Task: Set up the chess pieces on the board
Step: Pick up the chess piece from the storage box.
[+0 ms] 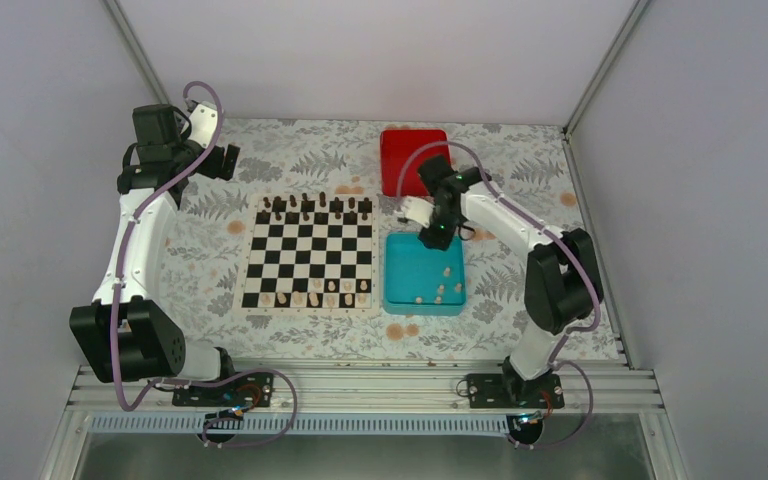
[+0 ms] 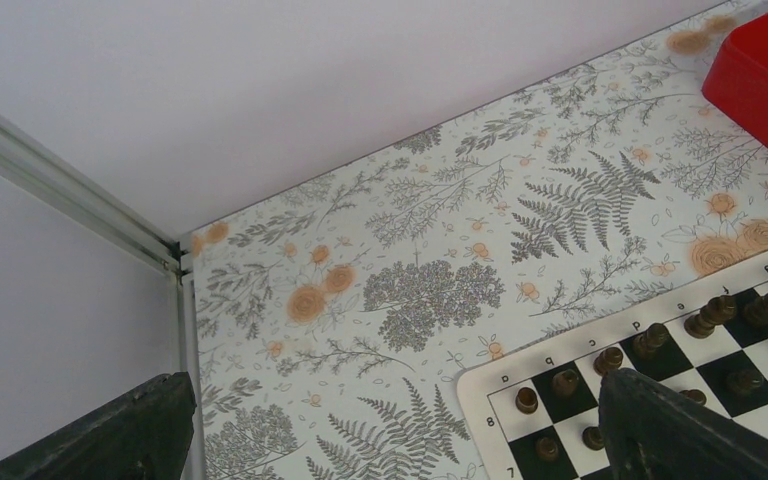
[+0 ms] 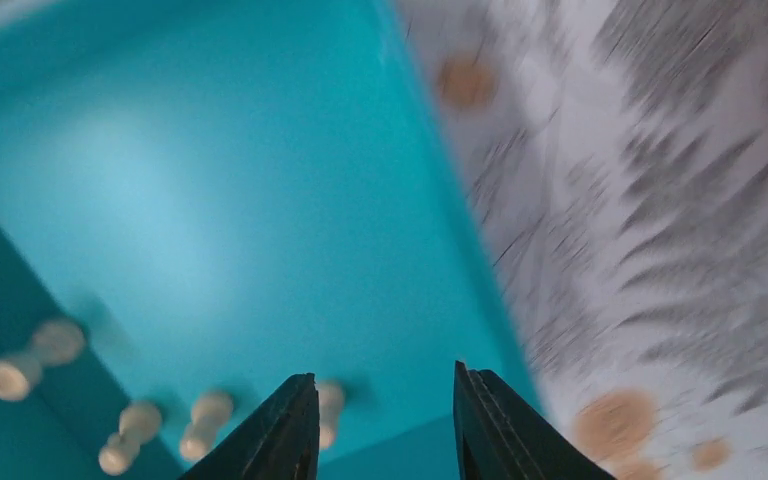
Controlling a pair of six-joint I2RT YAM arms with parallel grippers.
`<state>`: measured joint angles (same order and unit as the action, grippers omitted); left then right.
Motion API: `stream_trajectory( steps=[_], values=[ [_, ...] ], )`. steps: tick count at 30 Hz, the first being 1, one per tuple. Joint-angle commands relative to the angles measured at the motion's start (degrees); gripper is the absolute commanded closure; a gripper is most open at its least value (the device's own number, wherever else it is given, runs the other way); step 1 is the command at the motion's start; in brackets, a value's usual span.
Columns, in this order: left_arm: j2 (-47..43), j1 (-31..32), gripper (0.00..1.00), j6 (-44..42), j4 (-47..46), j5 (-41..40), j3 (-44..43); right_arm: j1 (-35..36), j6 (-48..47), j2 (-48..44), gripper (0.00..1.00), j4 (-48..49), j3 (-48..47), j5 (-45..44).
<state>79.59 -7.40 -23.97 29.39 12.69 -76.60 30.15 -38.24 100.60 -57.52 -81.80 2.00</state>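
The board [image 1: 310,252] lies flat on the table [image 1: 520,300], left of the middle. Some pale pieces [image 1: 312,297] stand up straight in a line along its near row. Dark pieces [image 1: 315,207] stand along its far row. Just right of the board is the tray [image 1: 400,270], and more pale pieces are in its near right corner. The right wrist view is blurry, but it shows four of them standing up, not lying on their sides. Three stand close together, and one stands apart to the left. The right gripper [image 1: 438,238] hangs over the far part of the tray, pointing down. Its jaws are a little way apart and nothing is between them. The red box [image 1: 412,160] sits just beyond the tray. The left gripper [image 2: 395,385] is up over the far left of the table, past the board's far left corner. Its jaws are wide apart and hold nothing.
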Motion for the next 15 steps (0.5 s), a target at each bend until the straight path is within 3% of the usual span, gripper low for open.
stream_trajectory(
  steps=[1, 15],
  values=[
    [-0.3, -0.4, 0.0, -0.6, -0.5, 0.4, 0.6, -1.8, 1.0, -3.6, 0.62, 3.2, 8.6, -0.1],
    [-0.1, -0.3, 0.0, -0.3, 0.3, 0.4, 0.0, -2.6, -1.1, -2.6, 0.61, 5.5, 15.8, -3.9]
  ],
)
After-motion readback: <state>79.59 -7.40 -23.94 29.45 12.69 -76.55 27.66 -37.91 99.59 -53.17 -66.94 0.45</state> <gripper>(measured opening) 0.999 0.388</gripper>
